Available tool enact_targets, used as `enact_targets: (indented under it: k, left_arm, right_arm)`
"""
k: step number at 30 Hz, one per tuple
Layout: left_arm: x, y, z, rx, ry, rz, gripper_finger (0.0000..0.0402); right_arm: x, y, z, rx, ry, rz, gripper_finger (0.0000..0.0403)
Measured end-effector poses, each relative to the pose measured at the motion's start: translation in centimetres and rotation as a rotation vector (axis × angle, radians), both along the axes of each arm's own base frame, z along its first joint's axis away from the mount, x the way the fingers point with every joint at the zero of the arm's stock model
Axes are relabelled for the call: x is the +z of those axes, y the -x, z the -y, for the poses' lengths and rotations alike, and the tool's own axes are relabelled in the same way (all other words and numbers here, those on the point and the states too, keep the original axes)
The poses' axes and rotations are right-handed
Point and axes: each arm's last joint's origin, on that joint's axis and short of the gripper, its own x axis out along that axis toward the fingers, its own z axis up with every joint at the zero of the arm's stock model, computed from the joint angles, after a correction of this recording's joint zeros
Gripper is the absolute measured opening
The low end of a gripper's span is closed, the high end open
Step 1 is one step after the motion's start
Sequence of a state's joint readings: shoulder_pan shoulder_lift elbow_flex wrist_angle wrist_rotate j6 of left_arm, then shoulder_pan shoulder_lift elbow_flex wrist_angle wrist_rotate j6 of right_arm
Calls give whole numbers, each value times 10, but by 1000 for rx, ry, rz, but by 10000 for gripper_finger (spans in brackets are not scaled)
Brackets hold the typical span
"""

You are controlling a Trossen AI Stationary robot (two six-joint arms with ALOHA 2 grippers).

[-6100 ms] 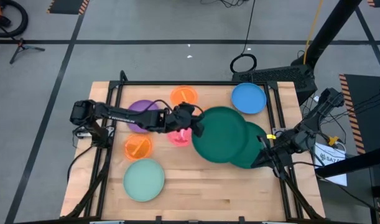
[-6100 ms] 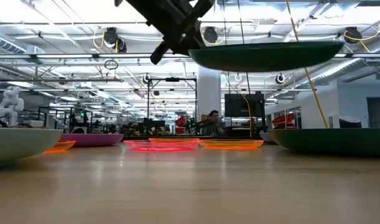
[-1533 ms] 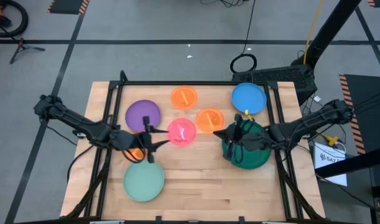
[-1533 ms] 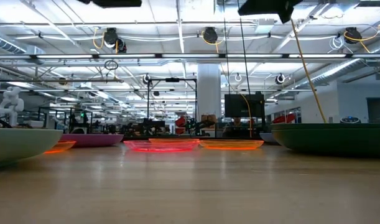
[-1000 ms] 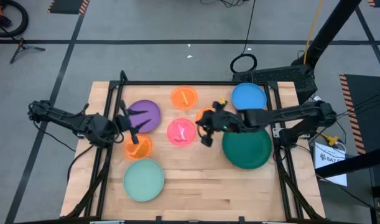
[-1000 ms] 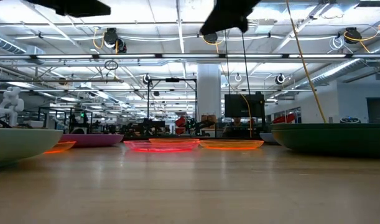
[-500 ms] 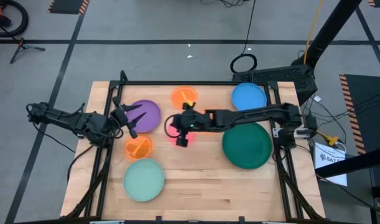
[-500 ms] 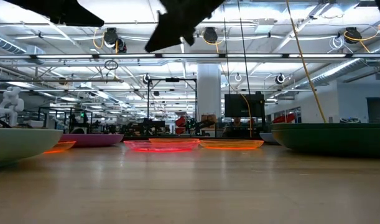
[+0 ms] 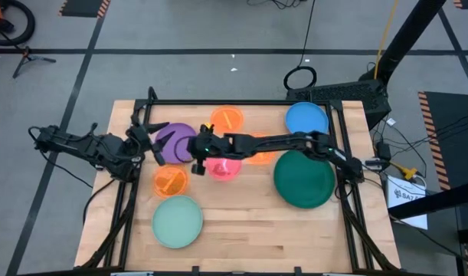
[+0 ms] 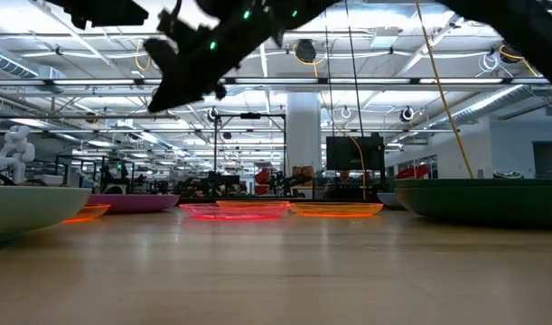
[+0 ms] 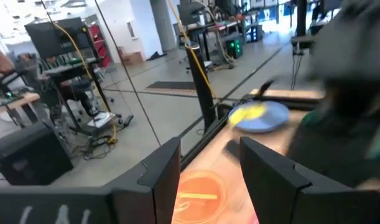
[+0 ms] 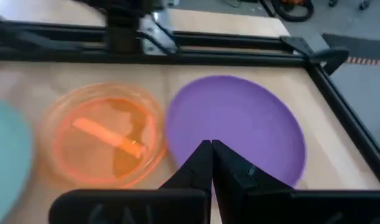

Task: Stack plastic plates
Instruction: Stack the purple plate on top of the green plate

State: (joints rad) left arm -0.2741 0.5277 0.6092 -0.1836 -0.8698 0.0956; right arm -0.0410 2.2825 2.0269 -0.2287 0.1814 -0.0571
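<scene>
Workshop floor, grey with black tape lines, is surrounding a wooden table [image 9: 241,230] fitted with a black frame.

Plates, all lying flat on the table top:
- Dark green plate [image 9: 304,179], large, is sitting toward the right side; whether a second one lies under it cannot be told from above.
- Blue plate [image 9: 306,120] is lying at the far right corner, just beyond the green one.
- Purple plate [image 9: 175,142] is lying at the far left, partly covered by both grippers.
- Pink plate [image 9: 223,166] is lying near the middle, under the right arm.
- Orange plate [image 9: 227,118], translucent, is lying at the far edge between purple and blue.
- Second orange plate [image 9: 170,182] is lying just beside the purple one on its near side.
- Third orange plate [image 9: 256,149] is peeking out beneath the right arm, between pink and green.
- Mint plate [image 9: 177,221] is lying at the near left, apart from the others.

Arms:
- Right gripper [image 9: 197,151] is reaching across the table from the right, hanging over the gap between purple and pink; its fingers [image 12: 201,163] are pressed together, pinching nothing.
- Left gripper [image 9: 148,136] is hovering at the left edge of the purple plate, fingers [image 11: 162,171] spread apart, carrying nothing.

Low view: both arms are showing as dark shapes above the plates, clear of the table.
</scene>
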Motion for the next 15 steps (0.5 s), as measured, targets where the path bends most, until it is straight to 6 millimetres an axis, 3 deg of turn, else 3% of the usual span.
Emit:
enact_targets:
  k: [8,15]
  left_arm:
    - [-2,12,-3,-2,22,-26,170]
    - [-3,17,-4,0,16,-40,170]
  right_arm:
    - [-37,-19,43,-159,-120,60,2]
    - [-68,-16,78,-344,-302,39,2]
